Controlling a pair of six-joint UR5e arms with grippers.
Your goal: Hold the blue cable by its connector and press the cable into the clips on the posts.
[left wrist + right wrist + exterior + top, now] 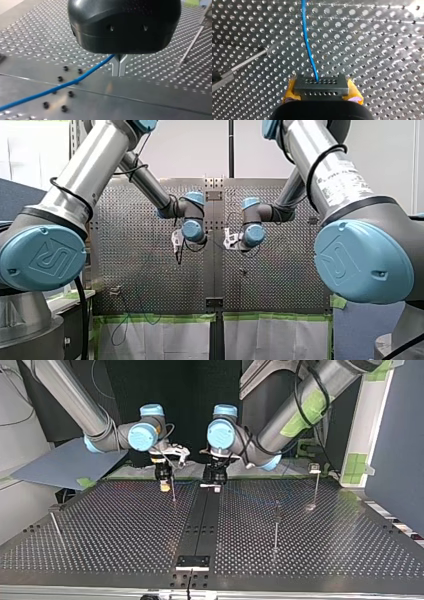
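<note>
— Listing entry one: what, and where?
— Black block-shaped connector (321,85) pierced with rows of holes, pinched between the yellow pads (290,93) of my right tool (321,93).
— Entry two?
— Thin blue cable (308,45), leaving the connector and running ahead of it over the perforated metal table (374,50). A slim metal post (247,62) stands off to the connector's side, clear of the cable.
— My left tool (119,67)?
— Metal fingers (115,68) pressed together at the tips, the cable caught in their fork.

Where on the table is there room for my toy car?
In the top view, the widest bare patch of table lies between the leaning post and the middle strip. Another lies right of the nearest upright post. Crowded: the far edge, with my right gripper holding the connector, my left gripper and the blue cable.
</note>
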